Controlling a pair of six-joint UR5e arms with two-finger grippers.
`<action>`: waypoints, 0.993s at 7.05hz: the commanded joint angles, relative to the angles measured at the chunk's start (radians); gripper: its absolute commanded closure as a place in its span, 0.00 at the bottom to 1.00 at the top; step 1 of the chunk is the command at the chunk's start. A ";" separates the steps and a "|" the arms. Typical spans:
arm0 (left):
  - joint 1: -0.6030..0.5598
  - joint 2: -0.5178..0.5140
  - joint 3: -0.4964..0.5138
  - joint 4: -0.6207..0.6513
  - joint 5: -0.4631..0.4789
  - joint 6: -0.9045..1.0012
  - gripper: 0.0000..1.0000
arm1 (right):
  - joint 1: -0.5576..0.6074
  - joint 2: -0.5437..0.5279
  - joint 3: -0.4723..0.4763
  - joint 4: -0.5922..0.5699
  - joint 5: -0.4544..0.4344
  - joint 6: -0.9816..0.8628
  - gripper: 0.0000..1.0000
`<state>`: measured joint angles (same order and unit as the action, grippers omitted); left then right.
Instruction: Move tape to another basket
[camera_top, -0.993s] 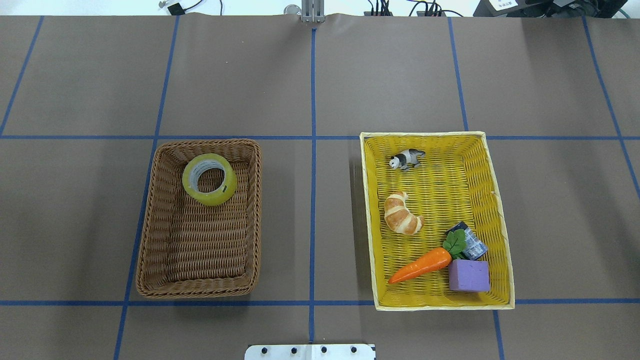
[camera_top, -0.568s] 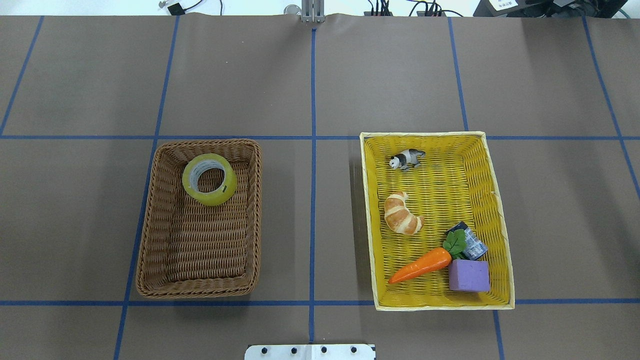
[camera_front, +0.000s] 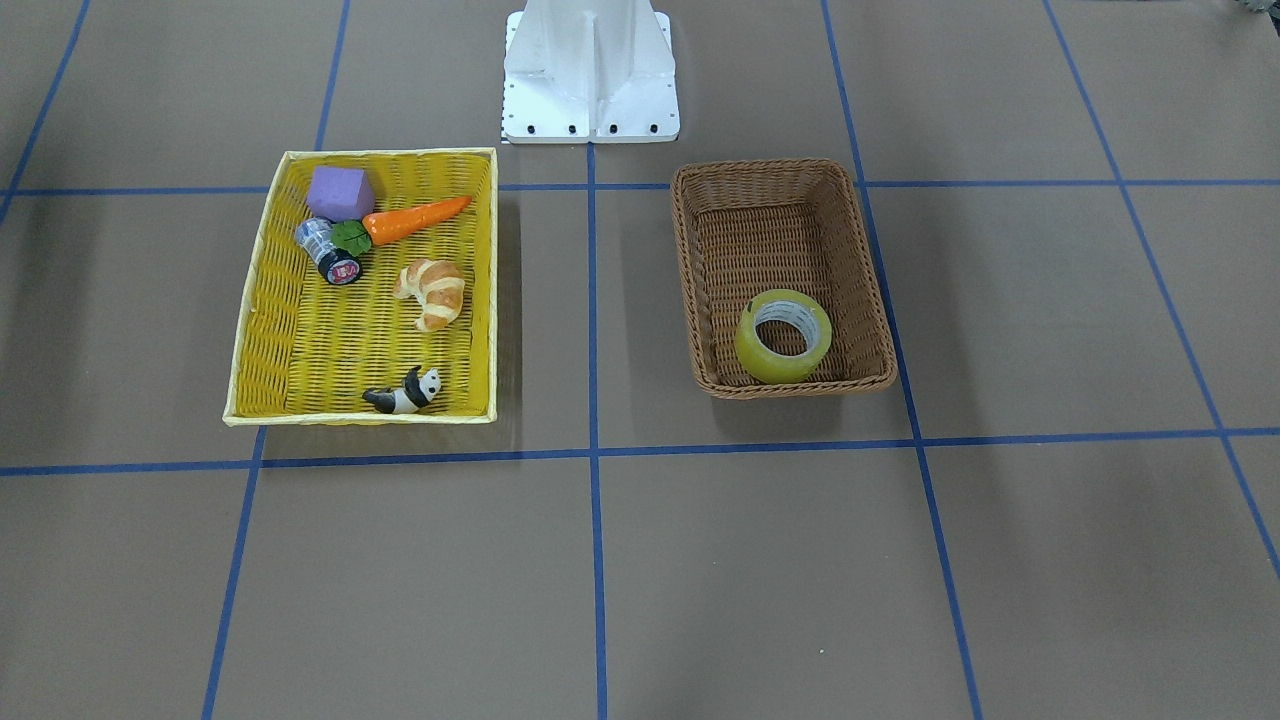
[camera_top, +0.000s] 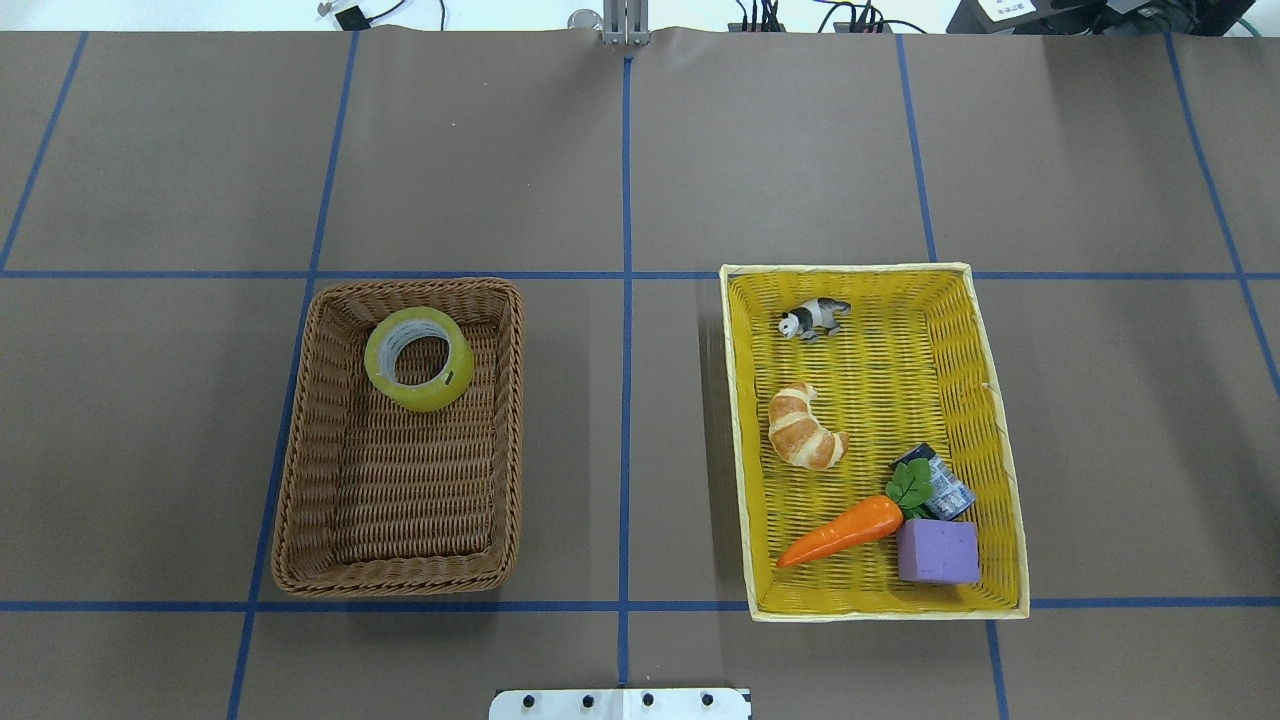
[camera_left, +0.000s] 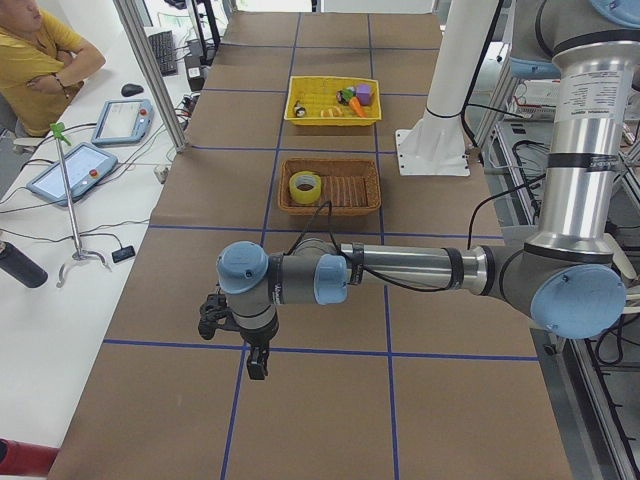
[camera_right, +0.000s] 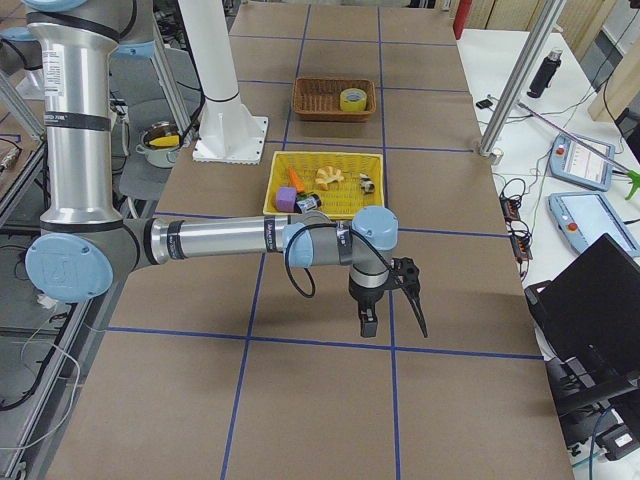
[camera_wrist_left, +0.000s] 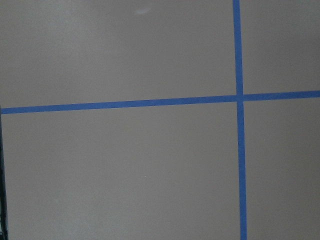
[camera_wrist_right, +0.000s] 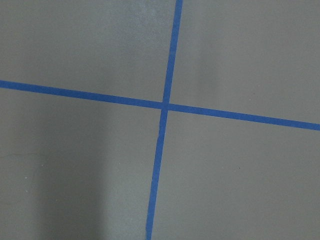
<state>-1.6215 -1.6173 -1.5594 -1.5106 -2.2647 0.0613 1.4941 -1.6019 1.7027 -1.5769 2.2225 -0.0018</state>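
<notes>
In the overhead view you'll find the tape (camera_top: 419, 358) lying flat inside the brown wicker basket (camera_top: 298, 450), left of centre, tucked close to that basket's top wall and apart from its side walls. The yellow basket (camera_top: 1003, 450) sits right of centre with a croissant (camera_top: 803, 427) and a carrot (camera_top: 843, 530) inside. A strip of table (camera_top: 640, 150) with a blue line separates the two rims. The left gripper (camera_left: 240, 345) and right gripper (camera_right: 392, 318) hang over the table's ends, well apart from both baskets. You cannot tell from these side views whether either claw is parted or closed.
</notes>
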 joint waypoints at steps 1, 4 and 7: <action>0.000 0.001 -0.010 -0.041 -0.004 -0.021 0.01 | 0.000 -0.001 0.000 0.000 -0.001 0.002 0.00; 0.003 0.004 -0.022 -0.091 -0.004 -0.015 0.01 | -0.002 0.000 0.002 0.000 -0.001 0.005 0.00; 0.011 0.092 -0.015 -0.271 -0.004 -0.014 0.01 | -0.002 -0.001 0.000 0.000 -0.001 0.005 0.00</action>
<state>-1.6119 -1.5626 -1.5770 -1.7131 -2.2687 0.0473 1.4926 -1.6028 1.7029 -1.5769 2.2213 0.0026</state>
